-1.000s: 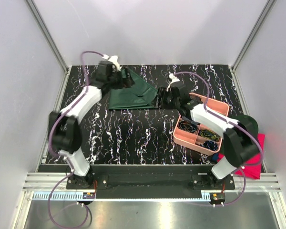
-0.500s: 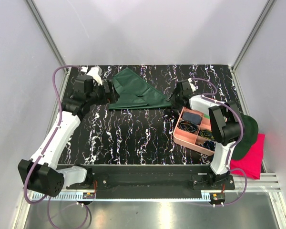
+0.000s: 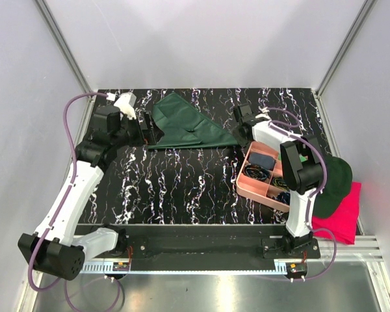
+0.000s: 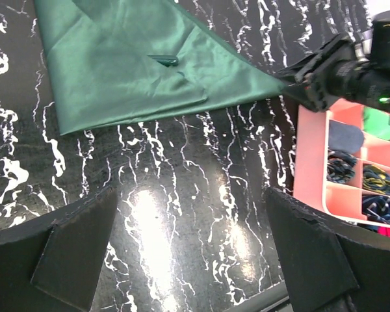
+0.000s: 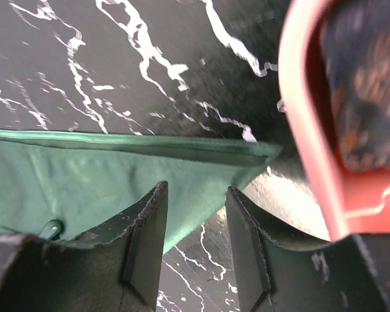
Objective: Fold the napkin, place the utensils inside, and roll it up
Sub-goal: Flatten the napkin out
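Top external shows left fingers (image 4: 71,260) spread wide beside the napkin (image 3: 185,127), right fingers (image 5: 143,247) narrowly parted over its corner.

The top view looks down from above and behind the arms over the whole surface (image 3: 182,188). The left wrist camera looks from higher up, with the napkin (image 4: 130,65) beyond the left fingers (image 4: 71,253). The right wrist camera sits close, the napkin's corner just past the right fingers (image 5: 146,240). All three share that corner and the pink tray (image 4: 309,169).

Left jaws wide, right jaws narrower.
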You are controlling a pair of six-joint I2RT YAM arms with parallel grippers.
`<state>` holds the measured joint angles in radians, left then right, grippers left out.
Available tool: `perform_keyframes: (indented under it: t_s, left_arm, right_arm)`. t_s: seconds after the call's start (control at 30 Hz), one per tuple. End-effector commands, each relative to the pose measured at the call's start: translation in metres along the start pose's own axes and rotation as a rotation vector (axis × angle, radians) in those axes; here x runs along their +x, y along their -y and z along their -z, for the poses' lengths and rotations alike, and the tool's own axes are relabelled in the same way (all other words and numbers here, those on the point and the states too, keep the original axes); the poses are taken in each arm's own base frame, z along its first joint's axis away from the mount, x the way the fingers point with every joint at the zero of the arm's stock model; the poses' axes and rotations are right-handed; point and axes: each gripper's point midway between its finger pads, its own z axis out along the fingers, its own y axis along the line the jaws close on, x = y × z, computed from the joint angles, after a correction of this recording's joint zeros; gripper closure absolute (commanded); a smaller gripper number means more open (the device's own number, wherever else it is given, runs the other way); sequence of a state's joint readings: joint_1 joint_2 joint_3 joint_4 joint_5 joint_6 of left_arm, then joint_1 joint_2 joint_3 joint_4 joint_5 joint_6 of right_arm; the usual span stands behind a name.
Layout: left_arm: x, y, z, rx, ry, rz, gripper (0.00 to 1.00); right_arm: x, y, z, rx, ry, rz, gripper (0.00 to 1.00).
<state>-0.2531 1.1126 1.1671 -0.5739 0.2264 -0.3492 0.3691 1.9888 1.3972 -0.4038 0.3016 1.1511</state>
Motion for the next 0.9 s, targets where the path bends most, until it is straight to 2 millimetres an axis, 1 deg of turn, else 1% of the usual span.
perform_keyframes:
  t_s: [0.0, 0.1, 0.2, 0.43, 0.63, 0.87]
  left_arm:
    - [-0.008, 0.013, 0.006, 0.069, 0.041, 0.000, 0.01]
    - [-0.008, 0.017, 0.007, 0.086, 0.039, 0.003, 0.01]
    - [-0.008, 0.018, 0.008, 0.093, 0.039, 0.007, 0.01]
    - [-0.007, 0.021, 0.009, 0.112, 0.038, 0.011, 0.01]
    - [-0.005, 0.022, 0.009, 0.117, 0.034, 0.012, 0.01]
    - [-0.006, 0.023, 0.009, 0.121, 0.034, 0.012, 0.01]
  right_arm:
    - [0.012, 0.015, 0.001, 0.118, 0.051, -0.017, 0.50]
    - [0.014, 0.013, 0.007, 0.126, 0.091, -0.020, 0.48]
    - [0.014, 0.016, 0.008, 0.145, 0.104, -0.030, 0.48]
    - [0.014, 0.028, -0.001, 0.188, 0.129, -0.034, 0.48]
    - [0.012, 0.030, -0.007, 0.202, 0.158, -0.046, 0.50]
    - [0.006, 0.031, -0.008, 0.212, 0.195, -0.089, 0.52]
